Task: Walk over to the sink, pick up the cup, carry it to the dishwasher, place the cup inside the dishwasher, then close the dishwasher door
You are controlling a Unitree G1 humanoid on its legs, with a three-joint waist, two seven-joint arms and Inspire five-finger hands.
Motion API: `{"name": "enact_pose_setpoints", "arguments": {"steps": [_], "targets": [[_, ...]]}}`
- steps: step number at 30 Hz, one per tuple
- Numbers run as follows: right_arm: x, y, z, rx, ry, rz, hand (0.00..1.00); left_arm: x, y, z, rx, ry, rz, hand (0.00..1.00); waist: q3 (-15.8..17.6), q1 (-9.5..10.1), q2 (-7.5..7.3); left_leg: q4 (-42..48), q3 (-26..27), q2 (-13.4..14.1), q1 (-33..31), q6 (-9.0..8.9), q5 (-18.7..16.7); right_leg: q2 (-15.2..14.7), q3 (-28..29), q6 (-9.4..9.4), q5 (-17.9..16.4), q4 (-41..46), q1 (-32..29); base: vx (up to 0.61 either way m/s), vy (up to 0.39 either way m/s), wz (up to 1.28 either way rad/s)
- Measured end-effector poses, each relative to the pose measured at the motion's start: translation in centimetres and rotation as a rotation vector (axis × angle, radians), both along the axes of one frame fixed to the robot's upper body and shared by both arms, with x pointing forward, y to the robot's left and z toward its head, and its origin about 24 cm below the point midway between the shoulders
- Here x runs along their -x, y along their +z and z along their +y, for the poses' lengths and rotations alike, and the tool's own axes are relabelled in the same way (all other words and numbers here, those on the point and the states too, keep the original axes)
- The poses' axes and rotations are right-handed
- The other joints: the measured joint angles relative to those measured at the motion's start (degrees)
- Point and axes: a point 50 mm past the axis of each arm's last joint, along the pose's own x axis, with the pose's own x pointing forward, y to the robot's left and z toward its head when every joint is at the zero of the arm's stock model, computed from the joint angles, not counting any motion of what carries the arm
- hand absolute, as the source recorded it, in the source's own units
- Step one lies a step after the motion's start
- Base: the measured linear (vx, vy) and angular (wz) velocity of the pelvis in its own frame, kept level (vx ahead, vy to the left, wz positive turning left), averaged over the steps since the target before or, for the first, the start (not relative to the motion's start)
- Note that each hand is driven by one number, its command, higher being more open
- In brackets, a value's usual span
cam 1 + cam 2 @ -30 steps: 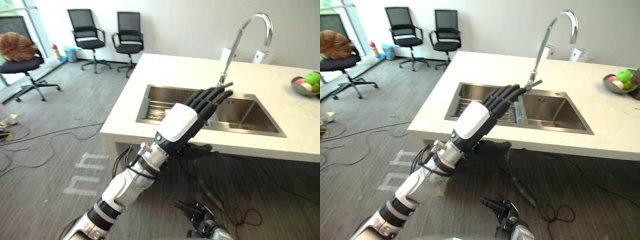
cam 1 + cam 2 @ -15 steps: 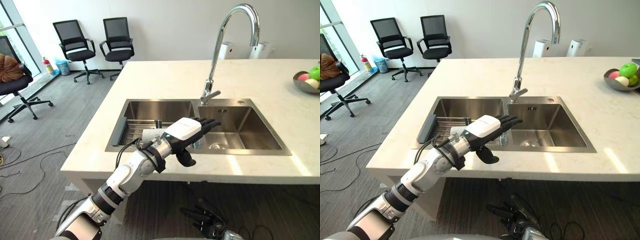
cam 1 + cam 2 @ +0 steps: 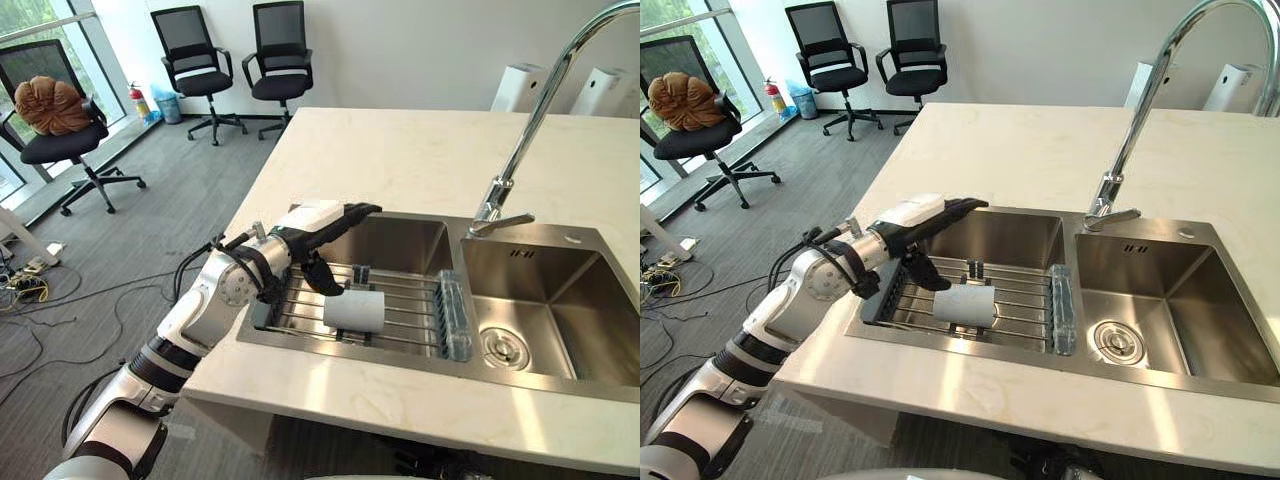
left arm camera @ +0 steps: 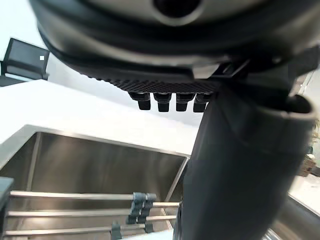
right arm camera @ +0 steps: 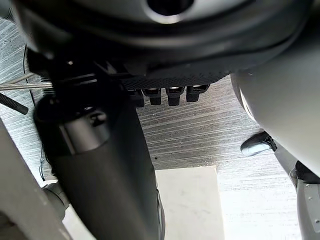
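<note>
A white cup [image 3: 354, 311] lies on its side on the wire rack [image 3: 400, 296] in the left basin of the steel sink [image 3: 330, 346]. My left hand [image 3: 318, 220] hovers over that basin, above the cup and a little to its left, apart from it. It is open, its fingers [image 4: 165, 100] straight and its thumb [image 4: 235, 165] hanging down towards the rack bars [image 4: 75, 215]. My right hand [image 5: 100, 165] hangs low over the grey floor, open and holding nothing.
A tall curved tap [image 3: 520, 140] stands behind the divider, where the rack's grey end piece sits. The pale worktop [image 3: 400, 160] surrounds the sink. Two white dispensers [image 3: 515, 88] stand at the back. Black office chairs [image 3: 200, 60] stand on the floor to the left.
The camera has come closer to the sink and turned left. My left hand, earlier over the front rim near the divider, now reaches over the left basin beside the cup.
</note>
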Motion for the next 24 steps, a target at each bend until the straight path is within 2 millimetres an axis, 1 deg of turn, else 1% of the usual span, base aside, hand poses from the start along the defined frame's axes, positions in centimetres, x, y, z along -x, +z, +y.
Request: {"name": "enact_pose_setpoints", "arguments": {"steps": [3, 4, 7, 10, 11, 14, 16, 18, 22, 24], "targets": [[0.0, 0.0, -0.1, -0.007, 0.003, 0.004, 1.00, 0.0, 0.1, 0.0, -0.010, -0.027, 0.073, 1.00, 0.0, -0.16, -0.02, -0.7, 0.2, -0.1, 0.8, 0.00, 0.0, 0.1, 0.9, 0.00, 0.0, 0.0, 0.0, 0.03, -0.014, -0.12], [-0.1, 0.1, -0.2, -0.007, 0.002, 0.004, 1.00, -0.1, 0.4, 0.0, -0.013, -0.037, 0.096, 1.00, 0.1, -0.41, -0.09, -0.8, 0.2, -0.2, 0.8, -0.02, 0.0, 0.0, 0.9, 0.01, 0.0, -0.1, 0.0, 0.00, -0.004, -0.06], [-0.2, 0.1, -0.2, -0.007, 0.002, 0.003, 1.00, -0.1, 1.0, 0.1, -0.033, -0.052, 0.111, 1.00, 0.2, -0.78, -0.21, -0.8, 0.1, -0.4, 0.8, -0.06, -0.1, -0.1, 1.0, 0.15, 0.2, -0.5, 0.0, -0.05, 0.004, -0.02], [0.0, 0.0, -0.3, -0.015, -0.023, 0.009, 1.00, 0.3, 1.7, -0.1, -0.046, -0.091, 0.125, 1.00, 0.4, -0.86, -0.26, -0.9, 0.1, -0.5, 0.2, -0.21, -0.2, -0.2, 1.0, 0.58, 0.8, -2.4, 0.2, -0.08, 0.015, -0.02], [-0.1, 0.0, -0.3, -0.017, -0.029, 0.007, 1.00, 0.6, 1.8, -0.3, -0.057, -0.110, 0.130, 1.00, 0.5, -0.91, -0.16, -0.9, 0.1, -0.4, -0.1, -0.22, -0.2, -0.1, 1.0, 0.91, 1.4, -3.2, 0.2, -0.11, 0.022, 0.00], [0.0, 0.0, -0.5, -0.015, -0.031, 0.009, 1.00, 1.0, 1.9, -0.7, -0.080, -0.146, 0.140, 1.00, 0.7, -1.41, -0.07, -1.1, 0.1, -0.2, -0.2, -0.21, -0.7, 0.3, 0.9, 1.11, 2.8, -4.7, 0.7, -0.14, 0.044, 0.00], [0.0, 0.0, -0.5, -0.015, -0.033, 0.016, 1.00, 1.4, 2.0, -1.0, -0.096, -0.174, 0.141, 1.00, 0.9, -1.44, -0.24, -1.2, 0.2, -0.6, -0.2, -0.18, -0.7, 0.1, 1.2, 1.52, 3.8, -6.0, 0.9, -0.14, 0.064, -0.05], [0.1, 0.0, -0.7, -0.012, -0.033, 0.020, 1.00, 1.8, 2.0, -1.4, -0.117, -0.203, 0.146, 1.00, 1.0, -1.41, -0.27, -1.3, 0.7, -1.3, -0.2, 0.32, -0.7, -0.3, 1.8, 1.99, 5.2, -7.4, 1.1, -0.10, 0.077, -0.10], [0.1, -0.1, -0.7, -0.011, -0.036, 0.024, 1.00, 1.9, 1.8, -1.6, -0.133, -0.207, 0.142, 1.00, 1.1, -1.55, -0.41, -1.3, 1.7, -1.7, -0.3, 0.76, -0.5, -0.6, 2.8, 2.38, 7.2, -9.6, 1.4, -0.04, 0.056, -0.14], [0.2, -0.1, -0.7, -0.008, -0.042, 0.026, 1.00, 1.9, 1.5, -2.2, -0.140, -0.204, 0.126, 1.00, 1.1, -1.56, -0.52, -1.3, 1.8, -1.8, -0.5, 0.88, -0.4, -0.6, 2.9, 2.52, 7.9, -10.5, 1.6, 0.00, 0.013, -0.02]]}}
